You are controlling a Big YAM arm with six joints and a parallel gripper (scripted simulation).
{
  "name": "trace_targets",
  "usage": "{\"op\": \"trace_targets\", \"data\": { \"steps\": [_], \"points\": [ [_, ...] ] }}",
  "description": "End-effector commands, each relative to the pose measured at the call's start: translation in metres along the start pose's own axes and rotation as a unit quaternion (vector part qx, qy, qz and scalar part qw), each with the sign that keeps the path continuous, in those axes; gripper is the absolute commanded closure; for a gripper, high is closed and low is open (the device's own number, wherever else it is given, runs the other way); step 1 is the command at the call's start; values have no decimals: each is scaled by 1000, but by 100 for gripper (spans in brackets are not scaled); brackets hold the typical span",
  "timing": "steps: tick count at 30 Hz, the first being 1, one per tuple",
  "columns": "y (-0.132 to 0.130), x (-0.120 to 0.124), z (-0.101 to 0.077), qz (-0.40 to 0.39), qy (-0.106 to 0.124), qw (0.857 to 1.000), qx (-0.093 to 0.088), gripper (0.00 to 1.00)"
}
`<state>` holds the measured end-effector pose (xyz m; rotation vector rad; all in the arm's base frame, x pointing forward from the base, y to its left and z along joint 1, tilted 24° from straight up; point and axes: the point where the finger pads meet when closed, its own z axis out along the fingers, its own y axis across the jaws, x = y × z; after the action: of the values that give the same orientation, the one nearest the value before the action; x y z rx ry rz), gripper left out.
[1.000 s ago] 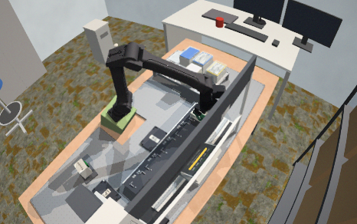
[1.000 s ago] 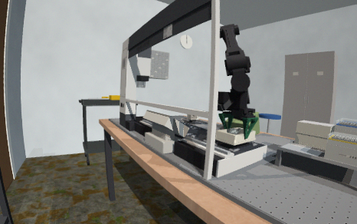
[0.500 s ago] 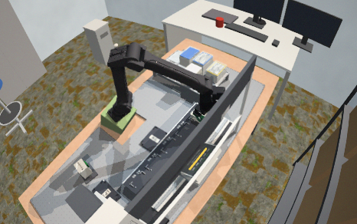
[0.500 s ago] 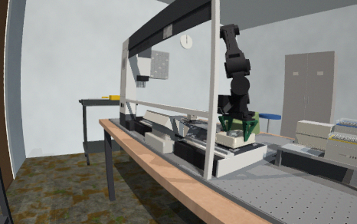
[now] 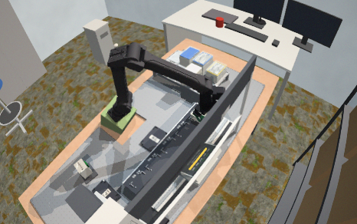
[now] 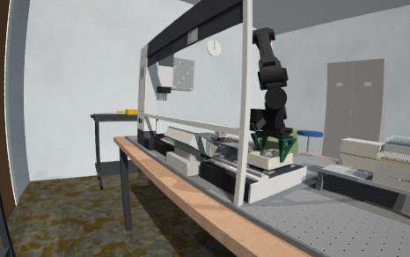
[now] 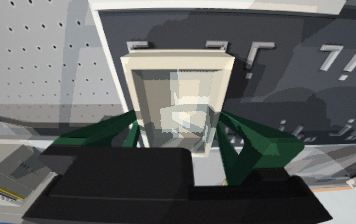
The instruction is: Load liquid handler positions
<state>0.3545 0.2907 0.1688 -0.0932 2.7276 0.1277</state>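
Gripper (image 7: 177, 145) clamped on the cream open reservoir (image 7: 176, 102), held directly beneath it, low over the deck brackets (image 7: 260, 47); misalignment on lowering could perch a corner on them, seating it tilted.

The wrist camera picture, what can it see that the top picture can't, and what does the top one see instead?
Only the wrist view looks into the open cream one-well reservoir clamped between the green jaws, with pale corner brackets on the dark deck beyond. Only the top view shows the white desk with monitors and the arm's green base block. Both show the black gripper over the dark deck.
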Motion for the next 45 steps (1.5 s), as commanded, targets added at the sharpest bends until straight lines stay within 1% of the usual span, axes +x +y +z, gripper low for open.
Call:
{"op": "trace_targets", "data": {
  "steps": [1,3,4,5,6,8,9,12,14,15,21,24,31,32,35,40,45],
  "points": [
    [9,-15,-15,1,-19,1000,-15,100],
    [9,-15,-15,1,-19,1000,-15,100],
    [16,-26,-21,-1,-30,999,-25,100],
    [16,-26,-21,-1,-30,999,-25,100],
    [9,-15,-15,1,-19,1000,-15,100],
    [9,-15,-15,1,-19,1000,-15,100],
    [15,-25,-18,-1,-28,999,-23,100],
    [12,-21,-10,-2,-21,1000,-17,100],
    [12,-21,-10,-2,-21,1000,-17,100],
    [10,-18,-7,-3,-16,1000,-13,100],
    [3,-11,0,-3,-11,1000,-9,100],
    [4,-9,3,-4,-9,1000,-8,100],
    [3,-10,3,-3,-10,1000,-8,100],
    [7,-12,2,-4,-13,1000,-11,100],
    [3,-7,7,-5,-7,1000,-6,100],
    [5,-13,5,-2,-14,1000,-10,100],
    [3,-9,10,-4,-8,1000,-7,100]
  ]
}}
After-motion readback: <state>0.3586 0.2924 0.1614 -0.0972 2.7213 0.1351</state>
